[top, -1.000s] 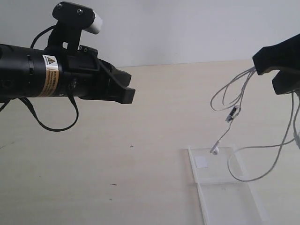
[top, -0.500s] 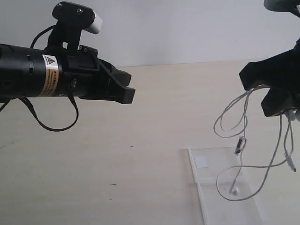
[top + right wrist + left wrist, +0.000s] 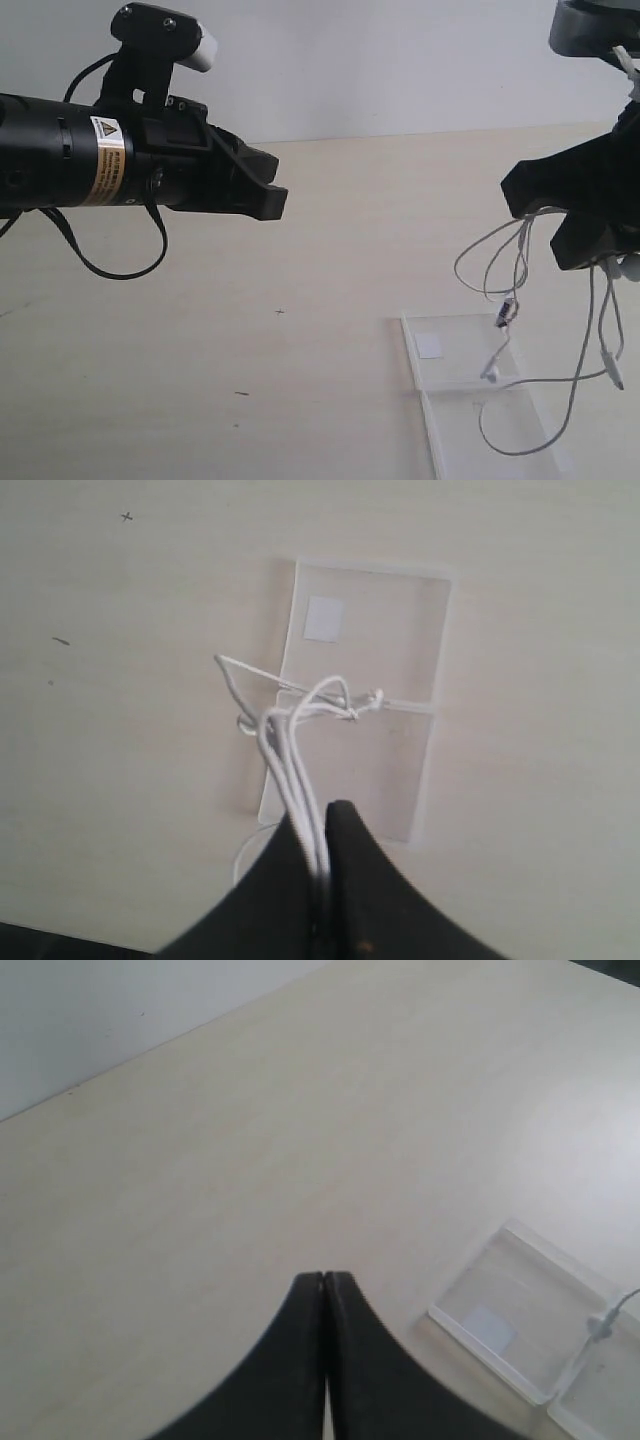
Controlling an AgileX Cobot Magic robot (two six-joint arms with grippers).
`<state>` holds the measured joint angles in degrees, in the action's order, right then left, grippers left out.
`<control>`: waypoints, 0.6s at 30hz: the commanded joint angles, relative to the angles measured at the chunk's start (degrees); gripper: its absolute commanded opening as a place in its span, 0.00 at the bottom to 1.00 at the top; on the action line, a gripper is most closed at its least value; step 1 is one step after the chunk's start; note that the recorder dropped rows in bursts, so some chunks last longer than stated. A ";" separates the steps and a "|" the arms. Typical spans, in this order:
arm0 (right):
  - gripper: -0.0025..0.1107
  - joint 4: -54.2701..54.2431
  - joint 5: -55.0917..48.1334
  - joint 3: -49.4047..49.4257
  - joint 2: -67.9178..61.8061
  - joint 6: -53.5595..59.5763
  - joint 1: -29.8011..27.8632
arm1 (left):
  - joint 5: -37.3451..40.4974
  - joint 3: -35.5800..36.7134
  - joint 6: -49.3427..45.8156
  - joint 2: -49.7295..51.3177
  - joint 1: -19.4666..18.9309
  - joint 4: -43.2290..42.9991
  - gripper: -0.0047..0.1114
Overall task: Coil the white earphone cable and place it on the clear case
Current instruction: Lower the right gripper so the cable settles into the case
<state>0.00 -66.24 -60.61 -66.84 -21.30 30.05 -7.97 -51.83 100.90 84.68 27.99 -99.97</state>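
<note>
The white earphone cable [image 3: 490, 268] hangs in loose loops from my right gripper [image 3: 538, 220], which is shut on a bunch of its strands [image 3: 300, 750]. Its dark-marked remote [image 3: 507, 312] and one earbud [image 3: 490, 375] dangle over the clear case [image 3: 460, 345], and a lower loop [image 3: 520, 445] reaches the near panel. The plug end [image 3: 612, 370] hangs to the right of the case. The case [image 3: 400, 630] lies flat on the table with its white sticker [image 3: 323, 617] inside. My left gripper [image 3: 278, 200] is shut and empty, held high at the left, far from the case [image 3: 520, 1310].
A pale wooden table [image 3: 300, 350] with a few small dark specks [image 3: 242, 393] carries only the case. A white wall [image 3: 400, 60] runs behind it. A black arm cable [image 3: 110, 262] loops under the left arm.
My right gripper has come down and leftward with the cable. The earbud and lower loop have dropped over the clear case. The left arm has not moved.
</note>
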 commanded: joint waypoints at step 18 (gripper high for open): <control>0.02 0.00 -1.21 0.27 0.22 0.78 -0.12 | 0.57 0.29 -0.03 0.01 -0.10 0.02 0.04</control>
<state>0.00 -67.23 -60.61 -66.84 -20.99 30.05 -7.92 -51.83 100.90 84.68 27.99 -99.97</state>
